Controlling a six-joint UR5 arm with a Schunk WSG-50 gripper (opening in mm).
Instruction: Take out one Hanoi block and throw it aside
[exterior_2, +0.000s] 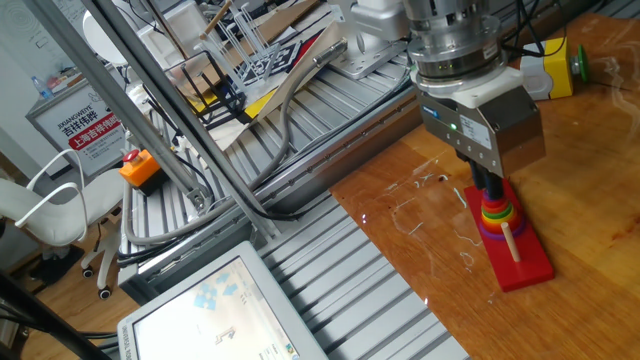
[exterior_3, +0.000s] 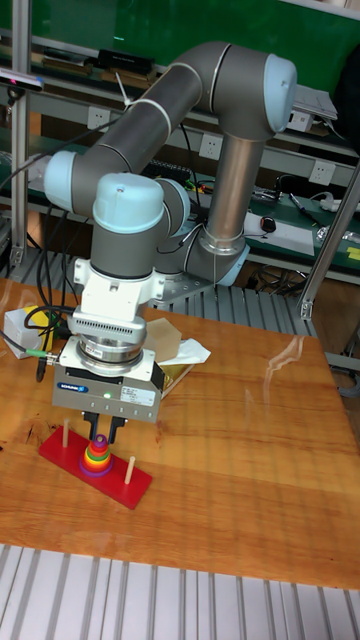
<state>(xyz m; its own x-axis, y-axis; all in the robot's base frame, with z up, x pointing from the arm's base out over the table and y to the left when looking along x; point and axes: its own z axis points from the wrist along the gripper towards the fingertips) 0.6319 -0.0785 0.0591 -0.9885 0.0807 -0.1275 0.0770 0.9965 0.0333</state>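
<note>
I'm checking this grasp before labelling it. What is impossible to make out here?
- Fixed view: the end effector body hides the fingertips and the stack's top; open or shut is unclear.
- Tall fixed view: the Hanoi block is too small to show any contact.
- Fixed view: the red peg base has its far end and far peg hidden behind the end effector.

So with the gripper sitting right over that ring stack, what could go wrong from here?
The gripper straddles the top of the ring stack on the middle peg, so it could pinch more than one ring. The small purple ring on top offers little grip and may slip. Lifting off-axis could drag the red peg base or knock the bare peg.
</note>
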